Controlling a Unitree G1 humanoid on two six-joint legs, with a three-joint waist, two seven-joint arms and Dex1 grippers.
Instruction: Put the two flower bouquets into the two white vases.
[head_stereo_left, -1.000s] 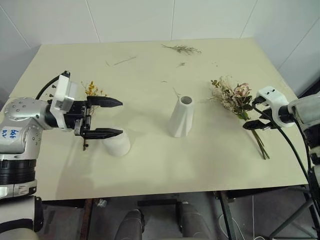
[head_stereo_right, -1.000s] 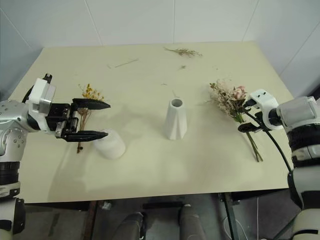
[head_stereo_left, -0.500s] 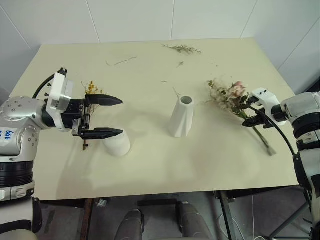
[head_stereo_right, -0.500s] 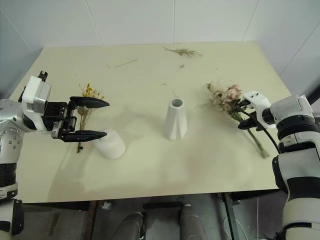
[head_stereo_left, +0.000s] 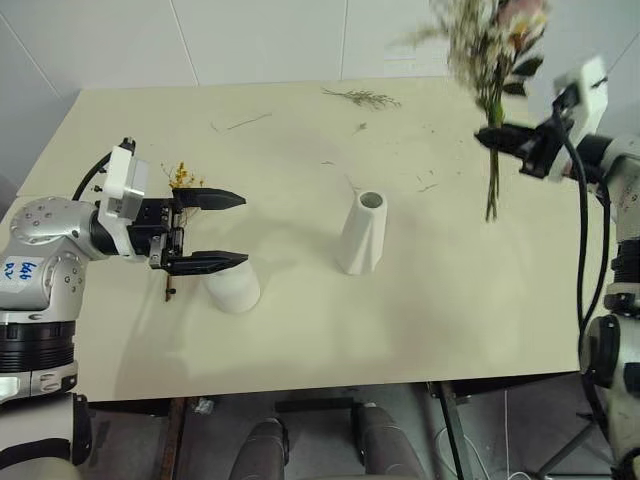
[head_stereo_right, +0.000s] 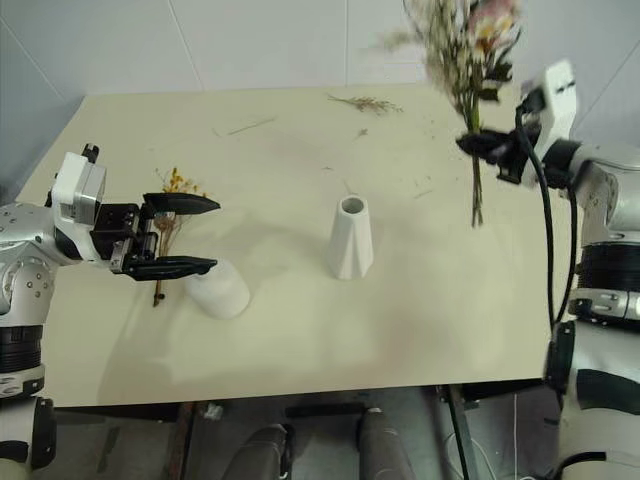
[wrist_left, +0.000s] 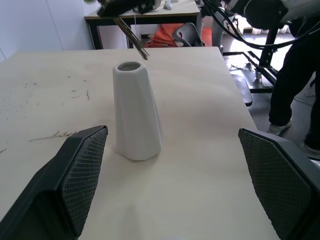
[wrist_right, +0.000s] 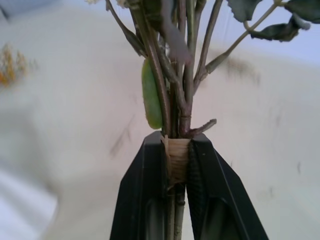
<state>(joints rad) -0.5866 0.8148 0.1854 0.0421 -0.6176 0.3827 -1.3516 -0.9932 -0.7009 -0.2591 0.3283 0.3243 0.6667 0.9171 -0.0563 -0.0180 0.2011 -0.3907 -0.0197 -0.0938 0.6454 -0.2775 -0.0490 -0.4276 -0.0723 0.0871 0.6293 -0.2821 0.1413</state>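
Note:
My right gripper (head_stereo_left: 493, 137) is shut on the bound stems of the large bouquet (head_stereo_left: 492, 35) of pink roses, cream sprigs and green leaves. It holds the bunch upright above the table's right side, with the stem ends hanging down. In the right wrist view the fingers (wrist_right: 150, 165) clamp the tied stems (wrist_right: 176, 155). The tall faceted white vase (head_stereo_left: 363, 233) stands mid-table, to the left of that bouquet. My left gripper (head_stereo_left: 243, 229) is open and level, next to the squat white vase (head_stereo_left: 233, 288). The small yellow bouquet (head_stereo_left: 180, 178) lies on the table behind that gripper.
A loose grey sprig (head_stereo_left: 363, 97) and thin twigs (head_stereo_left: 248, 122) lie near the cream table's (head_stereo_left: 400, 330) far edge, with small crumbs scattered around. Beyond the table's right end, the left wrist view shows a person's legs (wrist_left: 295, 80) and a dark desk.
My right gripper has closed on the large bouquet's stems, lifted it off the table and swung it upright, moving up and a little left. The left arm has stayed put.

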